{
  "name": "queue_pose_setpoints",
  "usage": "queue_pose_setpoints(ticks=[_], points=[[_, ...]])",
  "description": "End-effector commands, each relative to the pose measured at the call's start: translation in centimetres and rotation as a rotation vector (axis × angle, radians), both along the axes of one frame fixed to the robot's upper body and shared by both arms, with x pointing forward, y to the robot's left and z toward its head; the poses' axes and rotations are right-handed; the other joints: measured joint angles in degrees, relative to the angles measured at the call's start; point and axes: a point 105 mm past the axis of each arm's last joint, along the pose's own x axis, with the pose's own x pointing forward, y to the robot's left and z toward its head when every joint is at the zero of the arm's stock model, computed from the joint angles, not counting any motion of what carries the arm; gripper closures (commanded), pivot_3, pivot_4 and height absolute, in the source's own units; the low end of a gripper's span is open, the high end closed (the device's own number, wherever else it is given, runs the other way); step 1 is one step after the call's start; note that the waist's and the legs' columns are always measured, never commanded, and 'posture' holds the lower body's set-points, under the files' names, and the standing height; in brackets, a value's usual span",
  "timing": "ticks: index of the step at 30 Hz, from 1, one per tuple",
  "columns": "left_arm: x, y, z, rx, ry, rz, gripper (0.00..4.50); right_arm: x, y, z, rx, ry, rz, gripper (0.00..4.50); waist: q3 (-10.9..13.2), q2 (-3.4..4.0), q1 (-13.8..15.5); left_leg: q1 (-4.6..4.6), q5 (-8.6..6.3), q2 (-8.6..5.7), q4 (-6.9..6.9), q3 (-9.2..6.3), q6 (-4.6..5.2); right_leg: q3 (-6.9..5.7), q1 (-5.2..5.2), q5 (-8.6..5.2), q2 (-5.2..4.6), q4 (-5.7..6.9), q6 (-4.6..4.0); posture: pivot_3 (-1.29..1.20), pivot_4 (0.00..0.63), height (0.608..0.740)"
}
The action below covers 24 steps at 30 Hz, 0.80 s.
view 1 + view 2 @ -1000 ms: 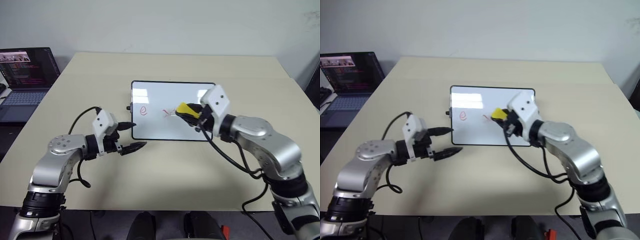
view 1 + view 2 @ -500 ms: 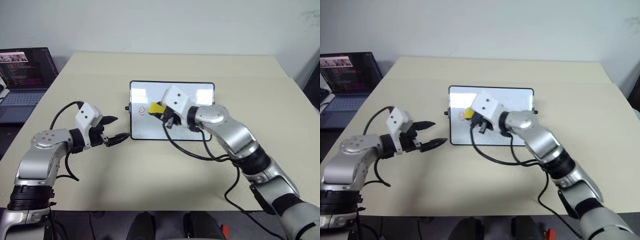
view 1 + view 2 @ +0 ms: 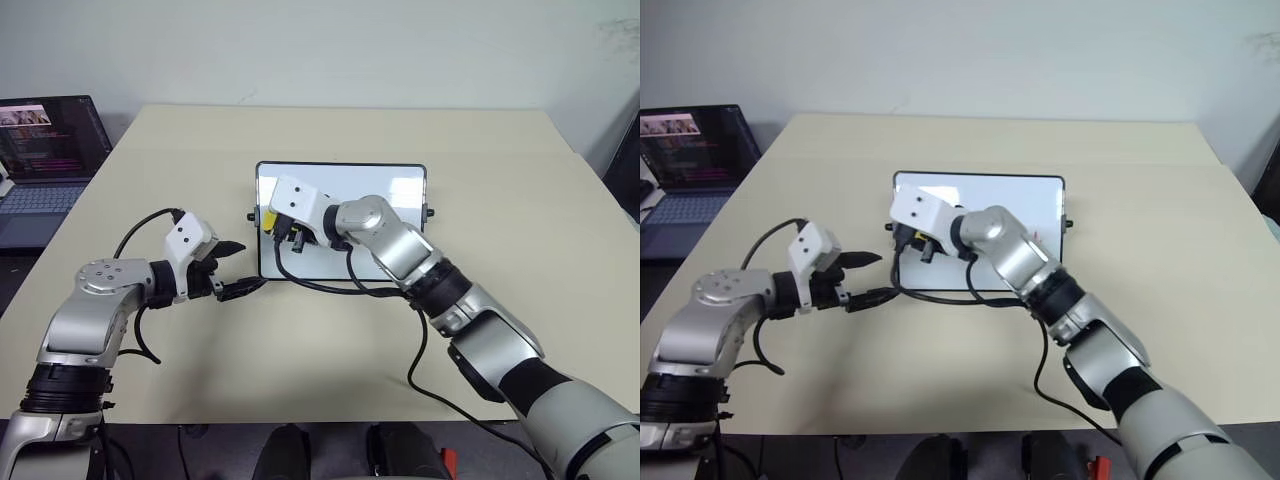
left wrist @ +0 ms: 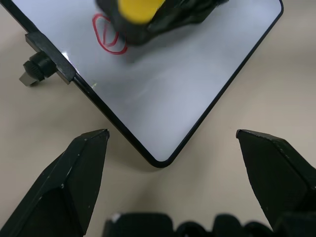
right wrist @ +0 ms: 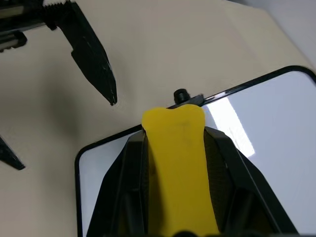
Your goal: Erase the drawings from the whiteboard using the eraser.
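The whiteboard lies flat on the middle of the table. My right gripper is at the board's left end, shut on the yellow eraser, which is held down at the board surface. In the right wrist view the eraser sits between the two black fingers, near the board's left-edge knob. One of the drawings, a red loop, shows in the left wrist view right beside the eraser. My left gripper is open and empty, just off the board's near left corner.
An open laptop stands off the table's far left side. Black cables trail from both wrists over the beige table. My right arm reaches across the near half of the board.
My right gripper has swept the eraser leftward across the board, from its middle to its left end. The red cross seen earlier no longer shows. My left gripper stays by the corner.
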Motion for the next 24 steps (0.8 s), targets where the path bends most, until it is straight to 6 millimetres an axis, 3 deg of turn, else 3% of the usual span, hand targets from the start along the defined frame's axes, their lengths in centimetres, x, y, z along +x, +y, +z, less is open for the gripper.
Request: queue_pose_setpoints(ticks=[1,5,12,19,24], points=[[-0.4,-0.6,0.5,0.010,-0.029,-0.034,0.00,0.5,0.5,1.2,-0.007,-0.053,0.018,3.30,0.0,0.00,0.0,0.00,0.00,-0.01,0.00,0.01,0.00,0.00,0.00,0.00,-0.01,0.00,0.00,0.00,0.150,0.740],[-0.5,-0.9,0.4,0.006,-0.029,-0.041,0.00,1.3,0.7,1.6,0.000,-0.068,-0.005,3.30,0.0,0.01,0.0,-0.01,0.00,0.00,0.00,0.02,0.00,0.01,-0.02,0.00,-0.02,0.01,0.00,0.00,0.150,0.740],[-0.6,-1.2,0.1,-0.001,-0.028,-0.052,0.00,2.8,-0.5,1.2,-0.032,-0.071,-0.049,3.31,0.0,0.01,0.0,-0.05,0.00,0.00,-0.01,0.05,0.00,0.03,-0.08,0.00,-0.03,0.03,0.00,0.00,0.150,0.740],[-0.5,-1.6,0.1,-0.007,-0.028,-0.064,0.00,2.0,-0.9,-1.7,-0.161,-0.045,0.008,3.31,0.0,0.01,0.0,-0.03,0.00,0.00,0.00,0.05,0.00,0.03,-0.07,0.00,-0.03,0.07,-0.01,0.00,0.150,0.740],[-0.4,-1.7,0.0,-0.008,-0.027,-0.074,0.00,2.3,-1.2,-1.3,-0.143,-0.041,-0.010,3.31,0.0,0.01,0.0,-0.02,0.00,0.00,0.02,0.03,0.00,0.03,-0.07,0.01,-0.03,0.11,-0.01,0.00,0.150,0.740]])
